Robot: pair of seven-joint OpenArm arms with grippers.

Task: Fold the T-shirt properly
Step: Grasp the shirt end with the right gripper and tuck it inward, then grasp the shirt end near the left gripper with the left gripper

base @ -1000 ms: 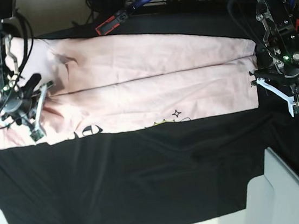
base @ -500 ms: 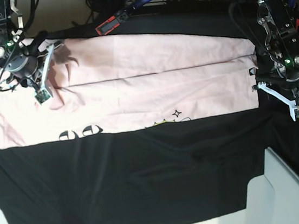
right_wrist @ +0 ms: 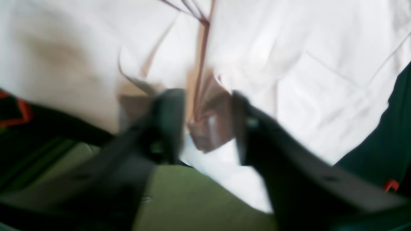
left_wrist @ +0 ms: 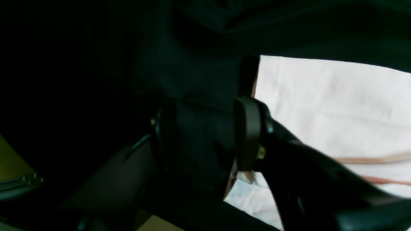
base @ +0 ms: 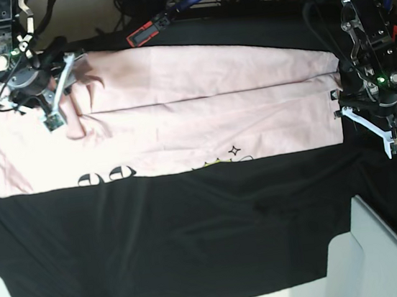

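- Progress first: your T-shirt [base: 180,114] is already a long pink band lying flat on the black cloth [base: 195,236], with a lengthwise crease down the middle and a bit of a cartoon print peeking out along the near edge. So I'd say the side folds are done, and what's left is folding it across its length into a compact packet.
- Far left of the base view: your right gripper [base: 52,85] sits over the shirt's upper-left corner. In its wrist view the jaws stand apart with a small bunched tuck of pink fabric between them, touching neither as far as I can tell through the blur. That corner looks rumpled, so you may want to smooth it.
- Middle: the long near edge runs pretty straight, and there's lots of bare black cloth below it to work over.
- Up top: cables and a red-and-black tool [base: 144,32] lie just beyond the far edge, so less room there.
- Right: your left gripper [base: 392,128] hangs just off the shirt's right end, over black cloth. Jaws parted, nothing in them.
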